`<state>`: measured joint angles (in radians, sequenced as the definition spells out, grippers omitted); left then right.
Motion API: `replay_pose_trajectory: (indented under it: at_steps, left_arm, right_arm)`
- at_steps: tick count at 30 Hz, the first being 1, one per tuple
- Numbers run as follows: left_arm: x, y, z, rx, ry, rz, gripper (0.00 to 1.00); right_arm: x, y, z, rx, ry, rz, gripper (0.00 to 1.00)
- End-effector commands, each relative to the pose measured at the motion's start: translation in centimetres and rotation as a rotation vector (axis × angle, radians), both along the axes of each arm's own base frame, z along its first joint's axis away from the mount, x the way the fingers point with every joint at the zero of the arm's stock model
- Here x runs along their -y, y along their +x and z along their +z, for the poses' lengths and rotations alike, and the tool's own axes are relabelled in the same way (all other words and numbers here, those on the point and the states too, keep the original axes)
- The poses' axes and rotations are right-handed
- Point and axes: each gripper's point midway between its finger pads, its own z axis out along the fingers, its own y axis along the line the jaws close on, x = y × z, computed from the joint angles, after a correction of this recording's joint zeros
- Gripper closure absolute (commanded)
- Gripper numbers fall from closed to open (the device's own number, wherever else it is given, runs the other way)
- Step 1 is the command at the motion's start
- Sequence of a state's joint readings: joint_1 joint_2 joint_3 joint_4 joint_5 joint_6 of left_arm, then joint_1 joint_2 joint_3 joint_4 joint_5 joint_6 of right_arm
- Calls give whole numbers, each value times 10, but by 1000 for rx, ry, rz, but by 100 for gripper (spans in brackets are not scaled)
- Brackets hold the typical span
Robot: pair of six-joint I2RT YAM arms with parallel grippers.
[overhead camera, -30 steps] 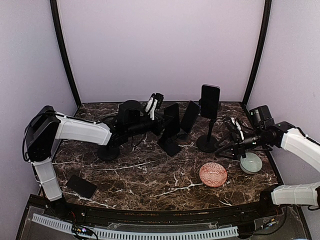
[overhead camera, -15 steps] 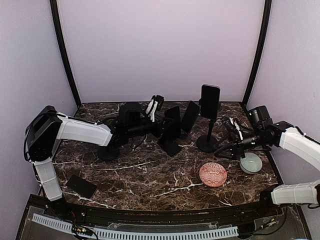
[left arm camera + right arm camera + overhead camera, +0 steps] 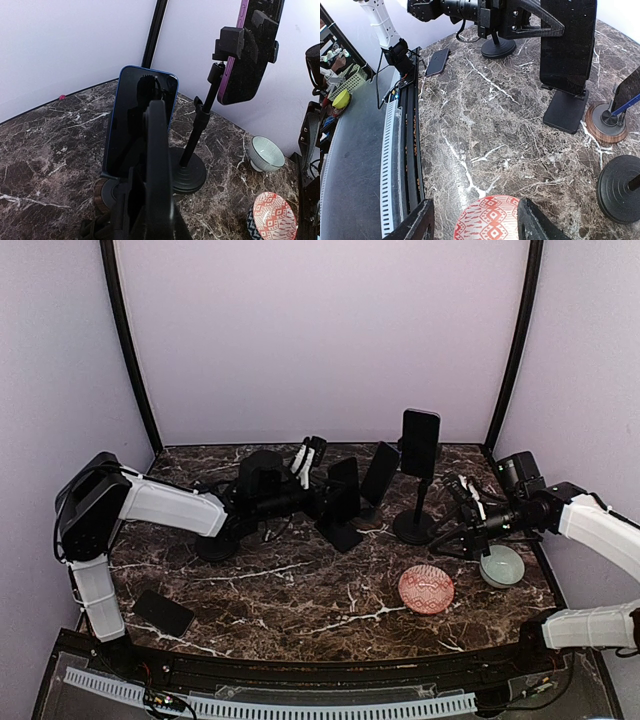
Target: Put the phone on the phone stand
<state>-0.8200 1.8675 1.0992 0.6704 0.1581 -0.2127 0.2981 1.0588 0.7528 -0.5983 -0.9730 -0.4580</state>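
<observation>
A black phone point(image 3: 344, 488) stands nearly upright against the black angled stand point(image 3: 345, 534) in the middle of the table. My left gripper point(image 3: 322, 498) reaches in from the left and is shut on the phone's side. In the left wrist view the phone point(image 3: 157, 165) shows edge-on between the dark fingers of my left gripper point(image 3: 150, 212). The right wrist view shows the phone point(image 3: 568, 45) over the stand's base point(image 3: 564, 111), with the left gripper point(image 3: 522, 20) on its edge. My right gripper point(image 3: 452, 520) is open and empty, low at the right.
Behind, a blue-cased phone point(image 3: 380, 472) leans on a round wooden stand and a purple-cased phone point(image 3: 420, 443) is clamped on a tall pole stand. A pink patterned dish point(image 3: 426, 589) and a pale bowl point(image 3: 501, 565) lie near my right gripper. Another phone point(image 3: 163, 612) lies flat front left.
My left gripper has shifted a little down with the phone, bringing it closer onto the black stand. The right arm has barely moved.
</observation>
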Motion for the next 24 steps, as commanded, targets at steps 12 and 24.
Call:
replay_pose_trajectory:
  at_steps: [12,24]
  left_arm:
    - [2,1,8,49,-46,-21,89]
    - [-3,-3,-2,-63,44,-19,56]
  right_arm:
    - [-2,6,7,37,17,10,43]
    - [-5,9,7,25,24,30,44]
